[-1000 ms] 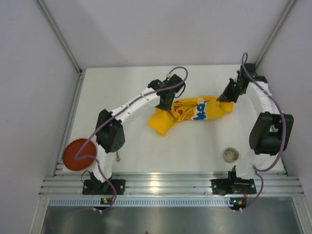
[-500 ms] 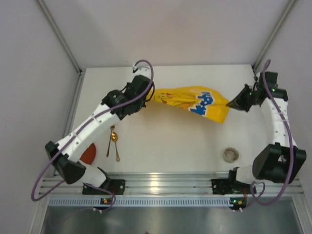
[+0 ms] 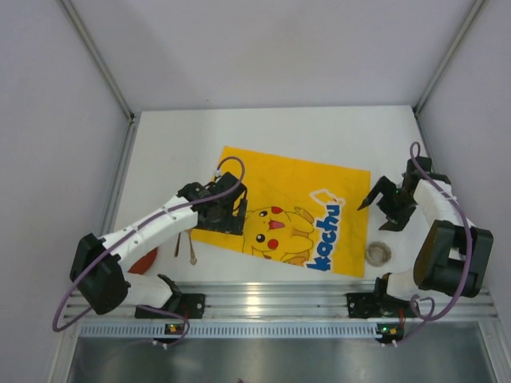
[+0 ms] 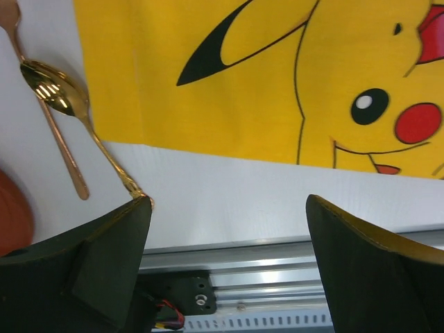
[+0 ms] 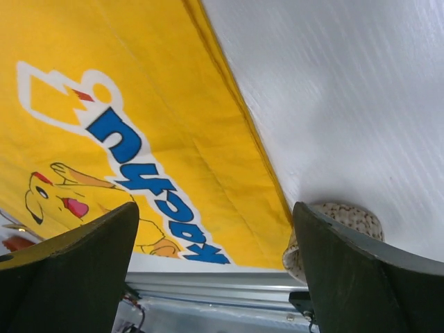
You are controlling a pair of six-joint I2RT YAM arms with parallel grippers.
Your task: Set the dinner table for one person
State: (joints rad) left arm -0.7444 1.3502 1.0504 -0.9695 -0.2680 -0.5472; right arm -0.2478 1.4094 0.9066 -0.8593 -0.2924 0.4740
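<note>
The dinner table is a plain white top. A yellow cartoon-print cloth lies spread flat across its middle. My left gripper hovers open over the cloth's near left corner with nothing between its fingers. In the left wrist view the left gripper frames bare table, with the cloth beyond. My right gripper stands open and empty just off the cloth's right edge. The right wrist view shows the right gripper beside the cloth.
Two gold spoons lie left of the cloth, the nearer gold spoon close by my left finger. A red plate sits at the near left, partly under the arm. A speckled cup stands near right. The metal rail borders the near edge.
The cloth was bunched and held up between both grippers; now it lies flat on the table. Both grippers have let go, opened and moved toward the near side.
</note>
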